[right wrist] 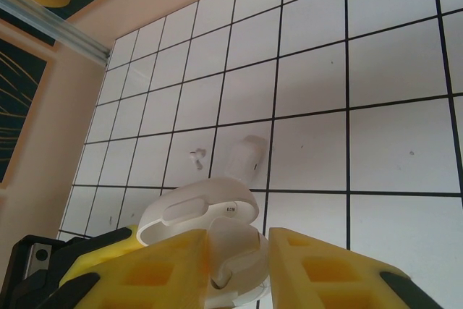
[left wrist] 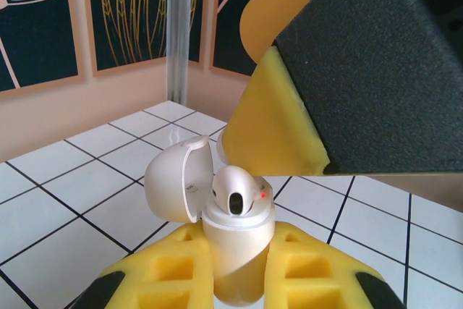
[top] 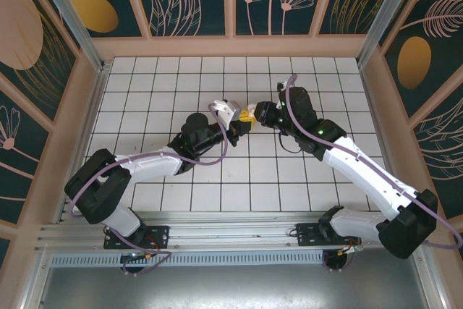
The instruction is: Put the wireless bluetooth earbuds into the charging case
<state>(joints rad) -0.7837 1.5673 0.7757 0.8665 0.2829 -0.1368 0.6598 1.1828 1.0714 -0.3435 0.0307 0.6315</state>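
My left gripper is shut on the white charging case, holding it upright with its lid swung open to the left. One white earbud sits in the case's top, and a small red light glows beside it. My right gripper hovers right over the case, its yellow fingers slightly apart around the seated earbud, with a gap on the right side. In the top view the two grippers meet tip to tip at mid-table. Another earbud lies loose on the tiles.
The loose earbud lies on the tiled table, below the grippers. Beige walls and a metal post close the table's far edge. Bare tiles spread to the right and back.
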